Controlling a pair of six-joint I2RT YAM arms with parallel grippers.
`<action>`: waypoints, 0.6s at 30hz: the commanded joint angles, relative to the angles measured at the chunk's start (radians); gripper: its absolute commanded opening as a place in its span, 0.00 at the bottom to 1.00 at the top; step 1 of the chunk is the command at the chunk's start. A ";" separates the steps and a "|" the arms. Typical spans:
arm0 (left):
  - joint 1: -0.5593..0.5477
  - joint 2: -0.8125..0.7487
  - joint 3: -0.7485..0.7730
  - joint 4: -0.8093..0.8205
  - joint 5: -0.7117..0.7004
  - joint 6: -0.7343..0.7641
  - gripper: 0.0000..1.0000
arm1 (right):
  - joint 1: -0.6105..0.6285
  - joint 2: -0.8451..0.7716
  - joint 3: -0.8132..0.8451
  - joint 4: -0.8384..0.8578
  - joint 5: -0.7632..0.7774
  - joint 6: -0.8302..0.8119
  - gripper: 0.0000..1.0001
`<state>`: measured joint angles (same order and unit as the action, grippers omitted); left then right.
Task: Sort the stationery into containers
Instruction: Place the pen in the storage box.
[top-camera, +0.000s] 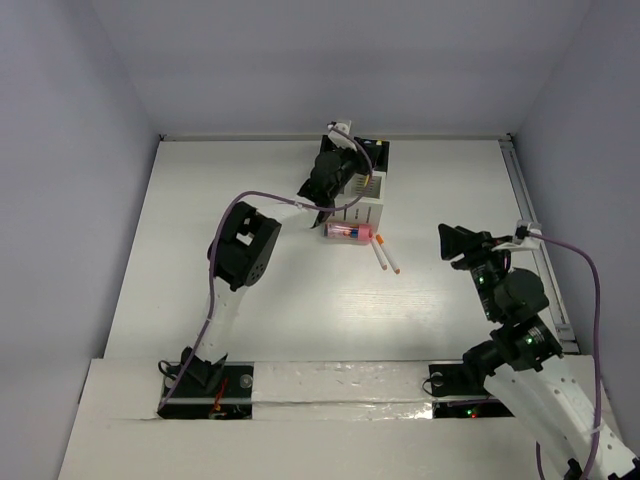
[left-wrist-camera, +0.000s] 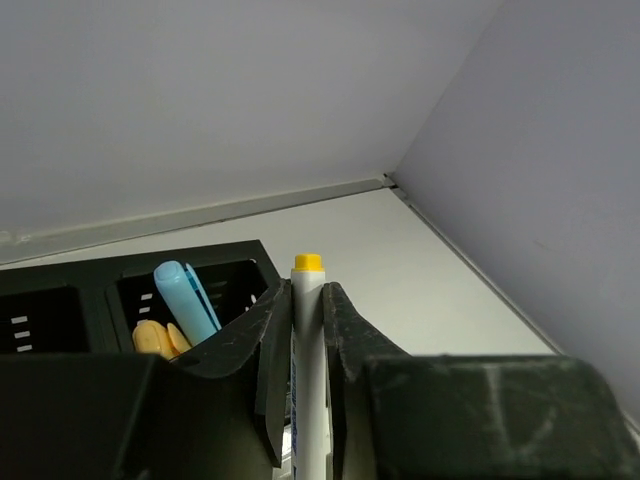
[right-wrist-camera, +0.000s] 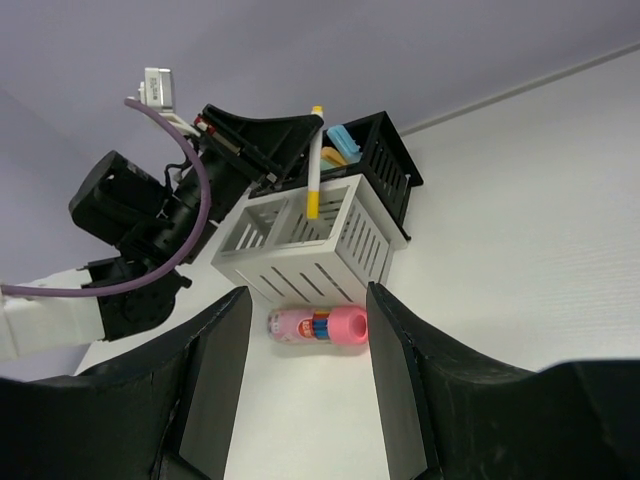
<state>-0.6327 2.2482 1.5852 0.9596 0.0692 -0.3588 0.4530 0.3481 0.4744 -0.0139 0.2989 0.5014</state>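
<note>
Our left gripper (left-wrist-camera: 308, 300) is clamped on a thin white stick (right-wrist-camera: 314, 165) with a yellow cap. It holds the stick upright at the far middle of the table (top-camera: 250, 300), with the lower end dipping into the right compartment of the white box (right-wrist-camera: 300, 255). The black box (left-wrist-camera: 230, 262) joined on the far side already holds a blue marker (left-wrist-camera: 185, 295) and some orange pieces (left-wrist-camera: 150, 340).

We judge the stick to be light, stiff and smooth, so it could pivot or slide between the pads. The grip sits near the top end, which should keep it plumb.

Our right gripper (right-wrist-camera: 306, 300) hangs at the right with its jaws spread and nothing between them.

The pink cylinder (top-camera: 348, 232) lies on its side just near of the white box. It is fatter and likely to roll, so we would pinch it across the middle. Two thin sticks (top-camera: 386, 256) lie flat to its right, a little nearer — low and slim, they call for a careful pinch across the shaft.
</note>
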 joint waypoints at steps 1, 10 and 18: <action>0.004 -0.035 -0.024 0.117 -0.008 0.009 0.12 | 0.004 0.015 -0.002 0.061 -0.003 -0.004 0.55; 0.004 -0.189 -0.128 0.131 -0.083 0.053 0.61 | 0.004 0.034 -0.005 0.066 -0.006 -0.001 0.55; -0.099 -0.462 -0.327 -0.028 -0.241 0.118 0.54 | 0.004 0.029 -0.003 0.058 -0.004 -0.001 0.55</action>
<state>-0.6609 1.9446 1.3315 0.9489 -0.0860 -0.2844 0.4530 0.3794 0.4740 -0.0074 0.2981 0.5018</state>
